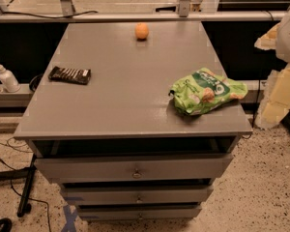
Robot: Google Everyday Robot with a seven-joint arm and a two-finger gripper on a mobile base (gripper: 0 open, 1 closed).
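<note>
Drawers (135, 170) sit below the bag (208, 92); bar (70, 75) to its left and orange (142, 31) beyond, all untouched. Gripper (289, 30) hangs to its right, well apart; it is open and empty.

Green snack bag (208, 91) is lying flat, crumpled, near the worktop's (130, 86) right front corner. Gripper (289, 33) is hovering just beyond the right edge.

A: Where is the gripper (289, 30) hanging?
B: At the right edge, above the speckled floor (273, 178). Left of it a grey drawer cabinet (130, 110) is standing, its top drawer (87, 169) sitting slightly out.
A: And beyond it?
B: A metal rail (135, 17) is running across. Yellow foam (280, 93) is on the gripper's own fingers, and cables (5, 166) are trailing far left.
</note>
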